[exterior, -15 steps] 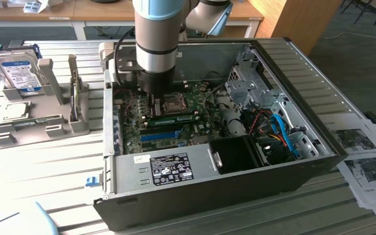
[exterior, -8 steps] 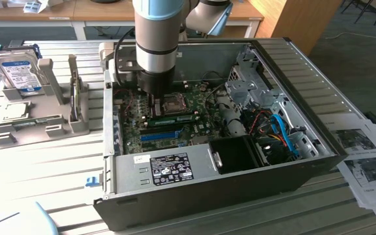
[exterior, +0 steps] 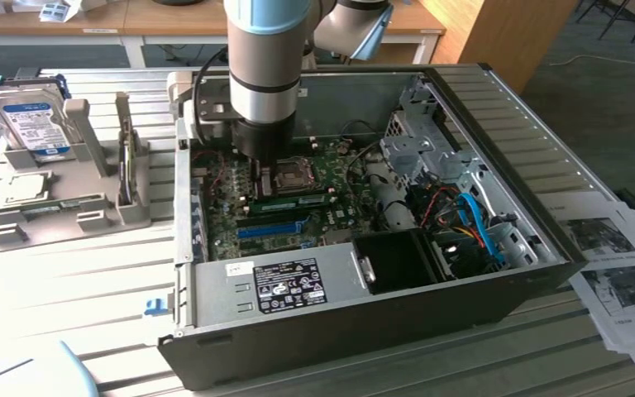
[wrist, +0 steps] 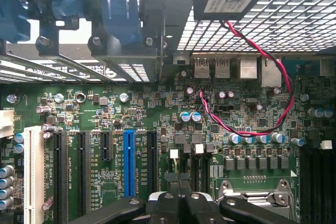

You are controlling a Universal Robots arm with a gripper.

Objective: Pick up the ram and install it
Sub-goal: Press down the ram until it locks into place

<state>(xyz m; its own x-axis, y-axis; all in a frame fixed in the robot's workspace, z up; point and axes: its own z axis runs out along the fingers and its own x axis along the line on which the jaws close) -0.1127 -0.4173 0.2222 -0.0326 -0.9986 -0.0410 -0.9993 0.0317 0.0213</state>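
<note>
**Ram seated in the case, gripper closed above the board**

The ram (exterior: 295, 201) lies as a thin green strip on the motherboard (exterior: 295, 217), just beside the CPU socket (exterior: 292, 174); the gripper (exterior: 260, 184) hangs near it with fingers pressed together, holding nothing; the open computer case (exterior: 516, 149) rests on the surface (exterior: 75, 281).

One open PC case (exterior: 538, 273) on the table, one arm (exterior: 264, 58) reaching in. One hard drive (exterior: 33, 122) in the grey rack on the exterior view's left. One RAM stick (exterior: 293, 201) seated by the CPU socket. One blue slot (wrist: 129, 162), four black ones beside it, one white. Two printed sheets (exterior: 615, 265) at right.
</note>
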